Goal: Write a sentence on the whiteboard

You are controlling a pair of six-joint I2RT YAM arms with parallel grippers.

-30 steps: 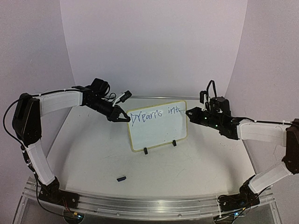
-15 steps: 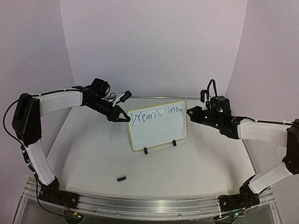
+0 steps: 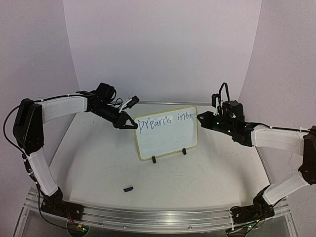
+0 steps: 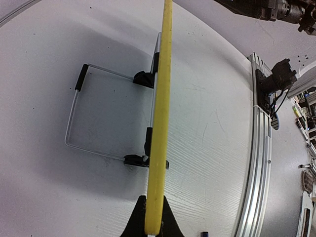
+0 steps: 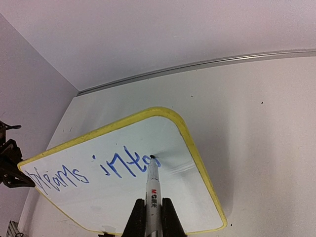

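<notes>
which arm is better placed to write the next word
Right. The right gripper is shut on the marker, its tip on the whiteboard just after "into". The left gripper is shut on the whiteboard's edge, steadying it.

A small dark cap [image 3: 129, 188] lies on the white table [image 3: 98, 163].

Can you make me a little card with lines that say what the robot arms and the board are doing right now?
whiteboard: stands on the table, yellow frame, leaning back a bit
words: blue writing, "Dreams into" so far
left gripper: shut on the board's left edge, holding it
right gripper: shut on a marker
marker tip: touching the board at the end of "into"
small dark piece: lies near the table's front, maybe a pen cap
</notes>
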